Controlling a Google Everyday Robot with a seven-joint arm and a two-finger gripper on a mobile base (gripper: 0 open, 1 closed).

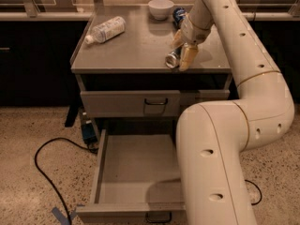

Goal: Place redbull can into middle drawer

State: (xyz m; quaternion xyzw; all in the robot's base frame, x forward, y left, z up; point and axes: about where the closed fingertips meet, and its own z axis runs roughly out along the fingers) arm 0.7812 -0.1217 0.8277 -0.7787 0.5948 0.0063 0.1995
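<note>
Biggest thing in my view is the arm: its fat lower link fills the right side and covers the right-hand part of the open drawer. Next is the grey tabletop, and at 6 o'clock below it the middle drawer is pulled out, with its flat floor bare where I can see it. The upper drawer between them is closed, handle facing me. Up top a plastic bottle lies on its side at 10 o'clock, a white bowl sits at 12, and a stubby dark-blue can is just beside the bowl. None of those are mine. Now the claw: it's over the tabletop's front edge, at about 2 o'clock from the drawer, and as far as I can judge it is closing on the redbull can, which is tilted with its silver top toward me. I can't tell if the can's far end touches the tabletop. To do this cleanly I'd lift a touch first so the can clears the lip. Then I'd draw it out toward 6 o'clock, past the upper drawer's handle, before dropping. I'd aim for the visible floor at the drawer's 9 o'clock side, away from my own arm. That slim can will likely roll, so I'd go low before letting go.
</note>
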